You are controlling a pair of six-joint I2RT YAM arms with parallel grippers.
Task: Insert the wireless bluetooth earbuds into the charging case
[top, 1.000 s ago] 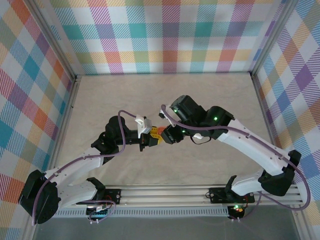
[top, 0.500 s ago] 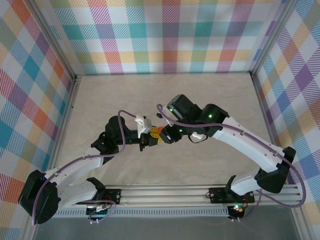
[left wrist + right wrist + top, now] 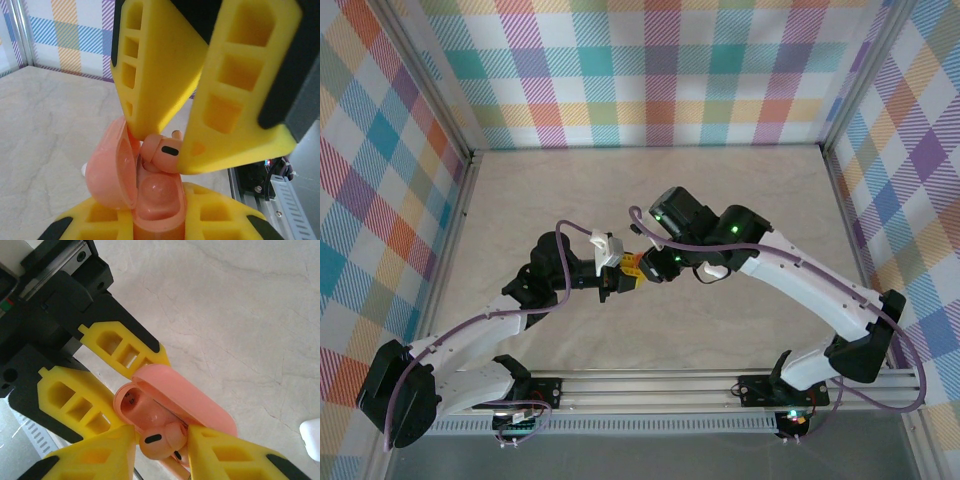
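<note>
Over table [image 3: 720, 180] centre, left claw [image 3: 137, 390] clamps open charging case [image 3: 192, 400]; right claw [image 3: 164, 147] pinches earbud [image 3: 161, 156] at its mouth.

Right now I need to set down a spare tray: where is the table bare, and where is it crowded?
Bare: the table strip along the back wall, and both far corners. Crowded: the middle, where the left gripper holds the pink case and the right gripper pinches an earbud over it.
</note>
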